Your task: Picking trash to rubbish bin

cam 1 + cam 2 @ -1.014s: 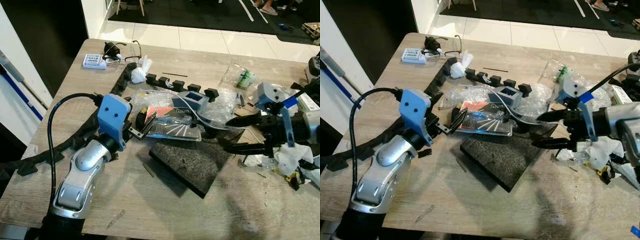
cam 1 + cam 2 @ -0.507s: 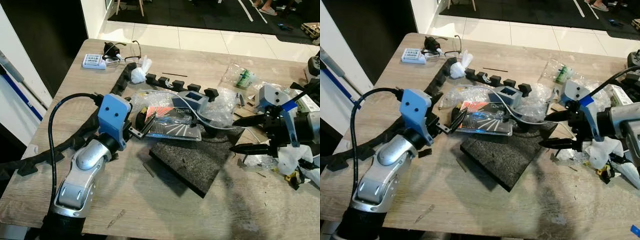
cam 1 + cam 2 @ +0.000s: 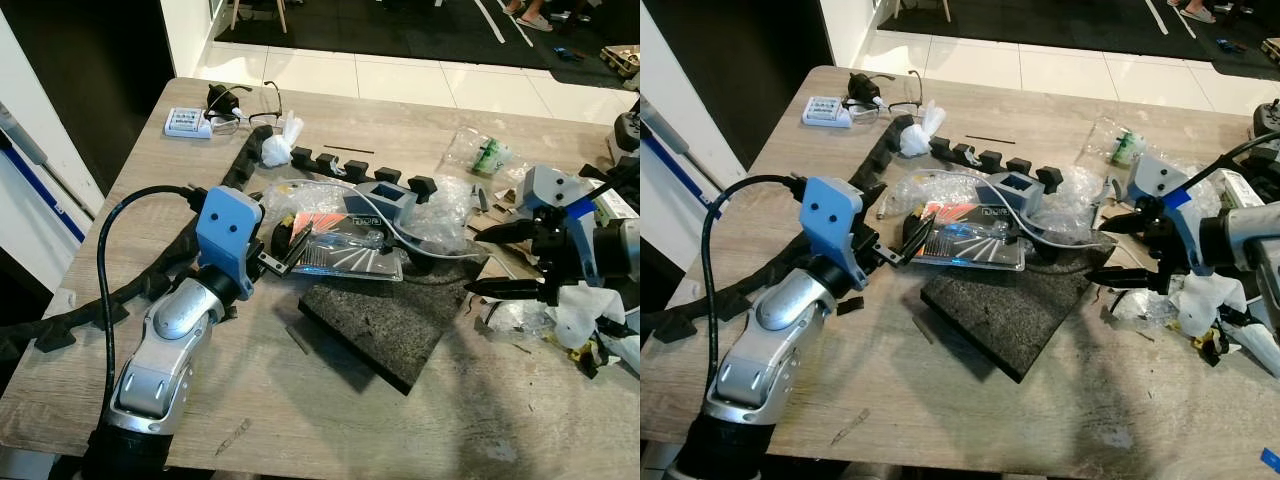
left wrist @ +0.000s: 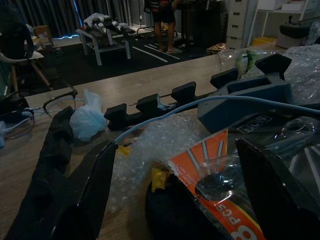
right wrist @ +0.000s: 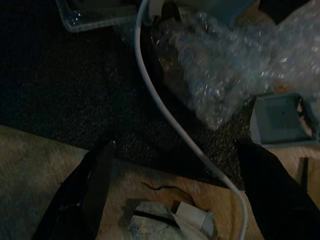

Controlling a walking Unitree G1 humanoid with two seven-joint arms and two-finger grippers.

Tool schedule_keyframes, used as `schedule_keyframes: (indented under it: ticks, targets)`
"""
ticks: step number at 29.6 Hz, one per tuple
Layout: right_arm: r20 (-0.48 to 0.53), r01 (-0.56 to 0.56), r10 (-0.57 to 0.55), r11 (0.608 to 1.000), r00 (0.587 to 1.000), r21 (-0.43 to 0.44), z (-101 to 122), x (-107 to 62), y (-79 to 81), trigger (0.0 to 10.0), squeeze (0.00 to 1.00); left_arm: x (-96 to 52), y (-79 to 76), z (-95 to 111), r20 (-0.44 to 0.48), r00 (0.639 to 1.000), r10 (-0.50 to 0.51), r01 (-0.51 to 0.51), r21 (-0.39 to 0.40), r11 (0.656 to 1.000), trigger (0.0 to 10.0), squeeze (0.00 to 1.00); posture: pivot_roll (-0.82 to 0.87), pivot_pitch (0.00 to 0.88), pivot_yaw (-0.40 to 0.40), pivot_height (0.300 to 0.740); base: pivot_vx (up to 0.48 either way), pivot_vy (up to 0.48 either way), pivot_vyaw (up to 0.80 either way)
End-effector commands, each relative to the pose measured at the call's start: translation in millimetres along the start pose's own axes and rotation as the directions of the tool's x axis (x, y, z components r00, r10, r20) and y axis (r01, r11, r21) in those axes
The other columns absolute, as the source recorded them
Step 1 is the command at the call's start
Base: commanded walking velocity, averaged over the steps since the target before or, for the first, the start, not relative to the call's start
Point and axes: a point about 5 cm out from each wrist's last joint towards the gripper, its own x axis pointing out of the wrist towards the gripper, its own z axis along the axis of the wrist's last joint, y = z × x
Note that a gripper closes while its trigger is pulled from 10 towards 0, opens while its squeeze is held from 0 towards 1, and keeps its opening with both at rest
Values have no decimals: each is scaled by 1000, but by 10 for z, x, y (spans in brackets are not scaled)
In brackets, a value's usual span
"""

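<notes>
A light wood-grain table [image 3: 330, 420] stands on pale floor tiles [image 3: 400, 80], with a dark carpeted area beyond them. Near the table's middle lies a dark speckled stone slab [image 3: 385, 325]. Just behind the slab, touching its far edge, sits a clear plastic blister pack with an orange card [image 3: 345, 245], amid crumpled bubble wrap [image 3: 440, 215] and a grey-blue block [image 3: 385, 203]. The left gripper [image 3: 285, 250] rests at the pack's left end, fingers spread apart, empty. The right gripper [image 3: 480, 262] hovers off the slab's right corner, fingers parted, holding nothing. A white cable [image 5: 175, 125] crosses the slab. Far from the slab, at the table's back left corner, lie eyeglasses [image 3: 255, 105] and a crumpled white tissue [image 3: 278, 145].
</notes>
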Motion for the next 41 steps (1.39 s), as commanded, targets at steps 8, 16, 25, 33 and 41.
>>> schedule_keyframes:
  ticks: [8,16,25,33,41]
  targets:
    - [29,1,-3,999,1000,47,-187,149,37,9647,0,14,-25,-23,-4,1000,-5,5,-4,1000,10000,0,-7,189,-29,740,0,0,0]
    - [85,-14,7,997,996,79,-173,172,39,0,0,21,-18,-19,-1,1000,-5,5,-2,1000,10000,0,-4,184,-27,740,0,0,0]
    - [228,-50,22,992,973,118,8,79,9,0,0,28,-24,-20,1,1000,-8,8,-2,1000,10000,0,-5,175,-28,740,0,0,0]
    - [306,-123,76,983,949,136,116,32,49,0,0,22,-26,-19,1,1000,-9,9,1,1000,10000,0,-2,166,-29,740,0,0,0]
    - [526,-226,134,967,840,114,466,-146,56,0,0,18,-13,-17,4,1000,-5,5,3,1000,10000,0,-4,155,-30,740,0,0,0]
